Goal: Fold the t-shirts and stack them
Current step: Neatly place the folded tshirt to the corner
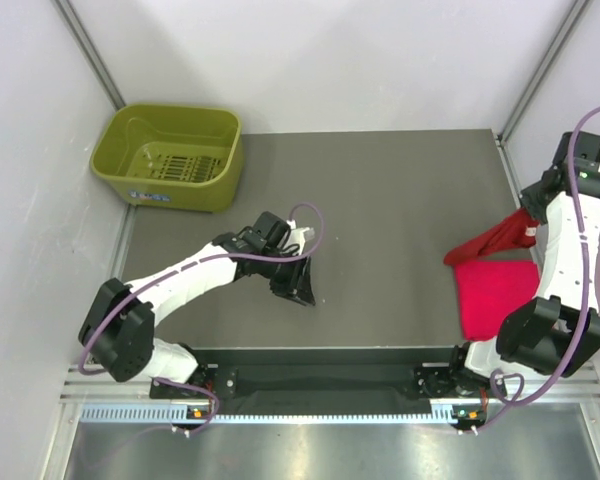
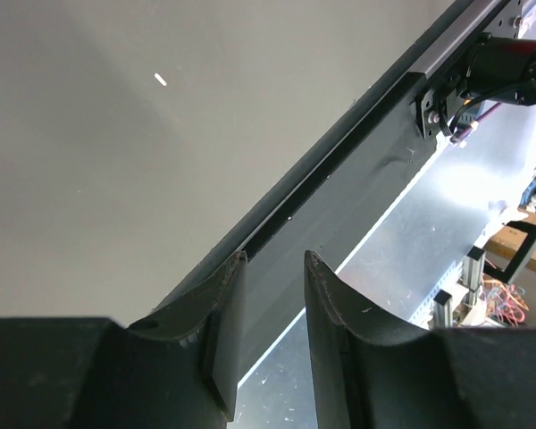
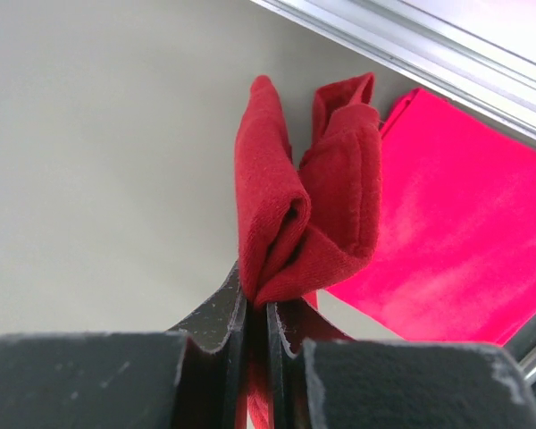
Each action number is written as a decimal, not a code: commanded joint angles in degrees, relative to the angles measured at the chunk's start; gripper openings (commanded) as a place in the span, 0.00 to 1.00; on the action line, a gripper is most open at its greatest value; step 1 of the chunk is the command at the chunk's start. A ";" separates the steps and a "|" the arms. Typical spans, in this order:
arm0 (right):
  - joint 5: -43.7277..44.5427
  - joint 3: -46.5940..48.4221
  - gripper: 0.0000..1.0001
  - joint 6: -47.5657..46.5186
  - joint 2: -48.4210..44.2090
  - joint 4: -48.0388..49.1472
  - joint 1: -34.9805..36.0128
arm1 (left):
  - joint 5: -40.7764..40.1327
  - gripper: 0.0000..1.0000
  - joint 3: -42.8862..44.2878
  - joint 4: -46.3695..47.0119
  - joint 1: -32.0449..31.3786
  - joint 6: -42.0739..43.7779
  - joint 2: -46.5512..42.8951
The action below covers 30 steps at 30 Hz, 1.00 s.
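Note:
The brighter pinkish red t-shirt (image 1: 495,295) lies folded flat at the table's near right; it also shows in the right wrist view (image 3: 447,241). My right gripper (image 1: 533,225) is shut on the deep red t-shirt (image 1: 490,241), a folded bundle held above the table just beyond the pink one, hanging leftward. In the right wrist view the deep red t-shirt (image 3: 308,201) is pinched between the shut fingers of the right gripper (image 3: 256,299). My left gripper (image 1: 300,290) is open and empty over the table's near middle; in the left wrist view the left gripper (image 2: 275,259) points at the front edge.
An olive-green plastic basket (image 1: 170,157) stands empty at the far left corner. The dark table (image 1: 380,200) ends at a black front edge (image 2: 339,161) with a metal rail below. White walls enclose the left, back and right sides.

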 commanded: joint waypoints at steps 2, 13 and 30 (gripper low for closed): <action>-1.97 2.65 0.00 -0.42 -2.29 -0.85 -2.58 | 2.87 0.37 2.38 0.77 0.18 1.10 1.18; -5.31 0.01 0.00 -1.30 -4.22 -0.77 -6.98 | 4.71 0.36 2.29 1.30 0.70 1.10 2.85; -7.33 -6.84 0.00 -3.94 -8.53 -1.03 -11.19 | 6.47 0.36 1.94 1.12 1.23 1.28 4.26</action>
